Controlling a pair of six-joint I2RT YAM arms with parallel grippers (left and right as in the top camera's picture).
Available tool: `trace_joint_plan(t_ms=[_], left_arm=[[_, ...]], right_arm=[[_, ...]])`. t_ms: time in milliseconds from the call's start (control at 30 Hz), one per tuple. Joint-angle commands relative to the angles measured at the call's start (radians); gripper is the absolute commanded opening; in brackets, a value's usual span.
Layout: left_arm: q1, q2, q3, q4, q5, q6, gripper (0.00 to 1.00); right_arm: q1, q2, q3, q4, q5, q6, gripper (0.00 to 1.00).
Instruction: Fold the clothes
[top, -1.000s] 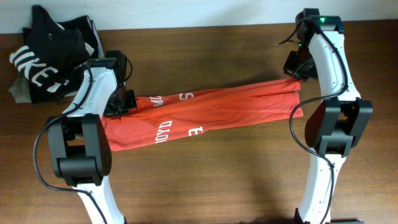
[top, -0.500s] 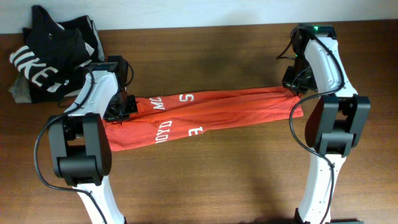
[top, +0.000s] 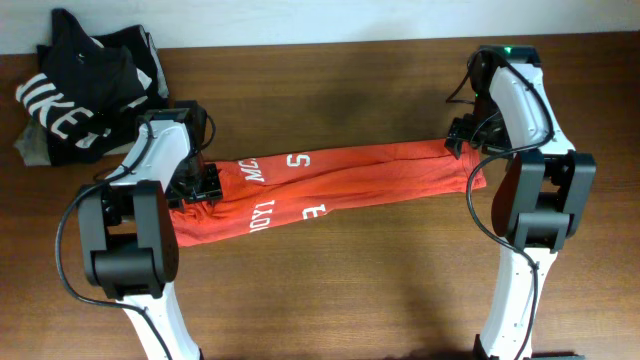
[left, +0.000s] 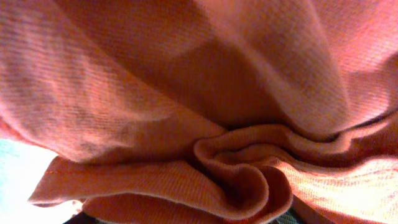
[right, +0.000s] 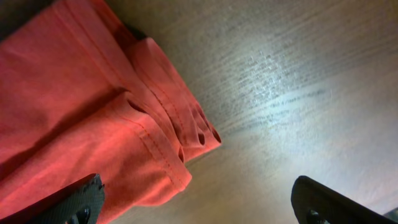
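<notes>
The clothes, a red-orange T-shirt with white lettering, lie stretched in a long bunched band across the table. My left gripper sits low over the shirt's left end. In the left wrist view, rumpled red fabric fills the frame, and only the dark finger corners show at the bottom, far apart, around the left gripper. My right gripper is at the shirt's right end. It is open, with bare table between its fingers and the hemmed shirt corner beside the left one.
A black shirt with large white letters is heaped at the back left corner, over a grey-olive garment. The brown wooden table ends at its far edge along the top, against a pale wall.
Both grippers have opened and let go of the shirt. The shirt has settled flatter onto the table. The right gripper has drifted a little down.
</notes>
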Motion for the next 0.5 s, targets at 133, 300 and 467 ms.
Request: trace_joint_plan(t_ms=[133,300,467], left_arm=[[0.002,-0.023,0.255,-0.113,-0.014,-0.003,0.57],[-0.034,-0.019,0.303,-0.081,0.251,-0.003,0.17],[-0.124,0.012,0.299,-0.032,0.263,-0.003,0.09]], right_arm=[[-0.007,-0.035,0.037,0.013,0.016,-0.056,0.99],[-0.005,-0.034,0.074,0.077,-0.351,-0.182,0.73],[0.032,-0.032,0.063,0.119,-0.396,-0.182,0.36]])
